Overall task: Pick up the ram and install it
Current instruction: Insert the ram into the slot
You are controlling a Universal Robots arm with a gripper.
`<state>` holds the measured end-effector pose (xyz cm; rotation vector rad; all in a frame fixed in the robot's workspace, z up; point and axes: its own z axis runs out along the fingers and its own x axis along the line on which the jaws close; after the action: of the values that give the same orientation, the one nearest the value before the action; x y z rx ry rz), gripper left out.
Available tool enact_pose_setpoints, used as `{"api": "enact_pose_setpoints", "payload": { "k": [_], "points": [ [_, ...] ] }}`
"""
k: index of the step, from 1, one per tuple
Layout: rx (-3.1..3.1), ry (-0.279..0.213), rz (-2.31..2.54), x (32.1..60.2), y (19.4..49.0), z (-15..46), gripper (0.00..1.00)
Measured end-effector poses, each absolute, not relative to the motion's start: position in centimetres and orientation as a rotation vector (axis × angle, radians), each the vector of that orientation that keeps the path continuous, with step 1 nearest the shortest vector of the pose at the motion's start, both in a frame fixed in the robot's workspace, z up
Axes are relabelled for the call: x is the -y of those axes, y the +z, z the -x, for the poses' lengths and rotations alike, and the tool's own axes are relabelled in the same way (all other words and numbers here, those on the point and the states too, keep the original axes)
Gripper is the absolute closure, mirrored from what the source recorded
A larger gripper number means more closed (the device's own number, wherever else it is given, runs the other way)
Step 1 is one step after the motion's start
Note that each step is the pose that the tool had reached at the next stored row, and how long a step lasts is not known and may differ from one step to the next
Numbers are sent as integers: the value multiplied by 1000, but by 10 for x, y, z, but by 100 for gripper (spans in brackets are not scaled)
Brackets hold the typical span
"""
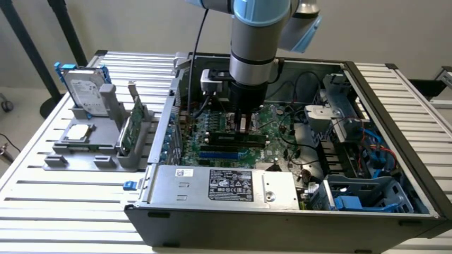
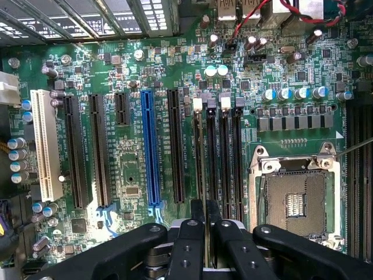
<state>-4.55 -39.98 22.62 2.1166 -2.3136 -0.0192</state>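
One gripper (image 1: pixel 242 125) hangs straight down from the arm into the open computer case (image 1: pixel 395 174), low over the motherboard (image 2: pixel 131 169) near its memory slots. Its jaws are drawn almost together, and in the wrist view the two fingers (image 2: pixel 189 245) pinch a thin dark edge that runs on between them: this I take to be the ram (image 2: pixel 206 213), held edge-on so that it can go down lengthwise into a slot. It sits directly above the bank of long black slots (image 2: pixel 224 157) just beside the processor socket (image 2: pixel 296 201), in line with one of them, though whether it already touches the slot I cannot tell.

The upright hold makes sense (a stick of this kind only seats when pressed squarely along the slot), and the white latches (image 2: pixel 211 104) at the slots' far ends appear to stand ready.

Outside the case, on the exterior view's left, a grey parts stand (image 1: pixel 92 143) holds a hard drive (image 1: pixel 86 92) and a green expansion card (image 1: pixel 132 127) upright, well apart from the gripper. The power supply (image 1: pixel 226 185) lies along the case's near edge.
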Motion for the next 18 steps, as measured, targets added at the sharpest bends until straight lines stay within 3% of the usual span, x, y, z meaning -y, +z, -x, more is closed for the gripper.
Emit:
{"api": "enact_pose_setpoints", "payload": {
  "k": [18],
  "points": [
    [2319,-5,-2125,400,225,50,86]
  ]
}}
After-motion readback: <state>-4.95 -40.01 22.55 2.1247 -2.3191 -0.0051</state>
